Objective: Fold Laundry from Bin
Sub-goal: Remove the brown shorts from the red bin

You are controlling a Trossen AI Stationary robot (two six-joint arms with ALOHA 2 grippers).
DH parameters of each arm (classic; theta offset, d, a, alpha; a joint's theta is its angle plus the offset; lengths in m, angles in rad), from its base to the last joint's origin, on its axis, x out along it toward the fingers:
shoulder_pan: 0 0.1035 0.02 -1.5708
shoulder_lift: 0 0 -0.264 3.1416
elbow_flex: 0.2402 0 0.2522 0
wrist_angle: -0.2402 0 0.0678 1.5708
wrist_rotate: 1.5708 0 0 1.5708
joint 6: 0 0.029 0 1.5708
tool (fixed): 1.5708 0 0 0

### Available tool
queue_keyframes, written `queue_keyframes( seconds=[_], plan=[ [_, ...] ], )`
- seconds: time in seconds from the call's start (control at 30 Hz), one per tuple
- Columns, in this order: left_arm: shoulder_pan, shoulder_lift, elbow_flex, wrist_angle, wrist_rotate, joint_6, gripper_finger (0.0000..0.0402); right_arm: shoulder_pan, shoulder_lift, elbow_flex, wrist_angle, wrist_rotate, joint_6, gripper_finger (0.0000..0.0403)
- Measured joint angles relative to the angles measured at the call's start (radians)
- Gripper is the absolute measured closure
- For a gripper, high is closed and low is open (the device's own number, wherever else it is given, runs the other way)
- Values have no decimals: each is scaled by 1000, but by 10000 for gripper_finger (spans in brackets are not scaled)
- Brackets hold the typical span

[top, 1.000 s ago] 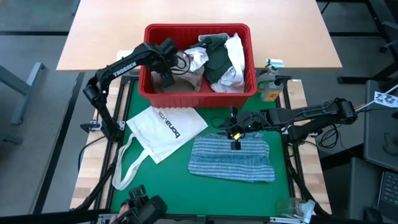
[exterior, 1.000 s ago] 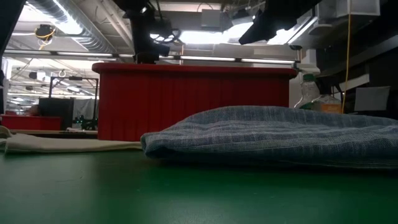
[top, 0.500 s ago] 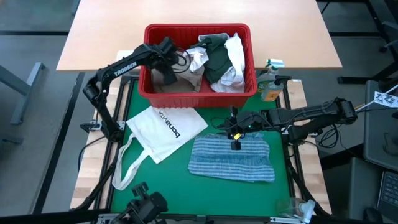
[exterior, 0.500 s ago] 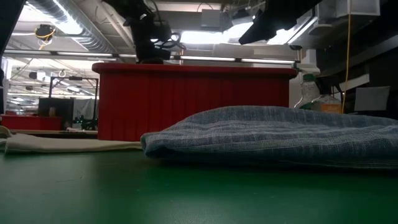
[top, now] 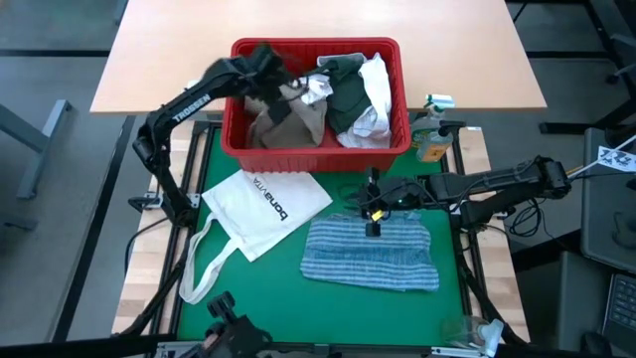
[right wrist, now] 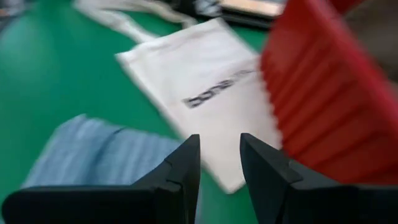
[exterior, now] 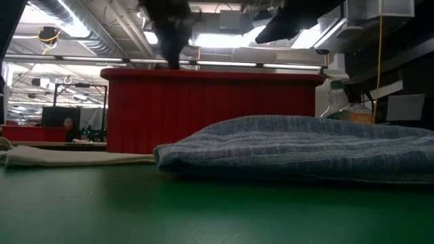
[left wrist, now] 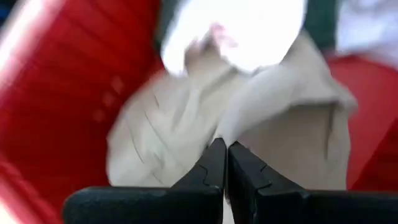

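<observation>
The red bin (top: 316, 149) stands at the far end of the green mat and holds the laundry: a tan shirt (top: 298, 121), a dark green-grey top (top: 348, 101) and a white shirt (top: 376, 85). My left gripper (top: 280, 91) hangs over the bin's left half, shut on the tan shirt (left wrist: 168, 137). A folded blue-striped cloth (top: 370, 255) lies flat on the mat. High above its far edge my right gripper (top: 374, 227) hovers part open, with nothing between its fingers (right wrist: 186, 163). My left gripper pinches a raised fold of the tan shirt (left wrist: 219, 132) between its two fingertips. The fingers slant down into the bin from its left side. The cloth runs up to a peak at the fingertips, and the rest of the shirt lies in the bin.
A white tote bag (top: 264, 204) with black lettering lies on the mat left of the striped cloth, its straps trailing toward the near left. A spray bottle (top: 432, 134) stands right of the bin. A wooden tabletop (top: 318, 20) lies beyond the bin.
My left gripper has shut on the tan shirt inside the bin and risen, tipping as it went. It has drawn a fold of the shirt up above the other clothes while the rest of the shirt stays in the bin.
</observation>
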Motion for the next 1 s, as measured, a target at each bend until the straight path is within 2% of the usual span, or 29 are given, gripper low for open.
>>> queue_keyframes(
  seconds=[0.2,0.37,0.5,0.67,0.9,1.0],
  plan=[
    [-36,-1,284,2,8,-4,401,0,0,57,20,244,-37,288],
    [-68,-3,470,18,13,-9,401,0,0,167,20,294,-178,288],
    [-98,-74,430,147,43,-9,401,-10,0,243,18,295,-259,288],
    [-117,-116,436,228,116,-11,401,-60,0,305,20,297,-262,288],
    [-150,-146,439,253,212,-68,401,-191,0,312,-3,292,-212,288],
    [-161,-148,438,251,253,-94,401,-241,0,312,-34,250,-179,288]
  ],
)
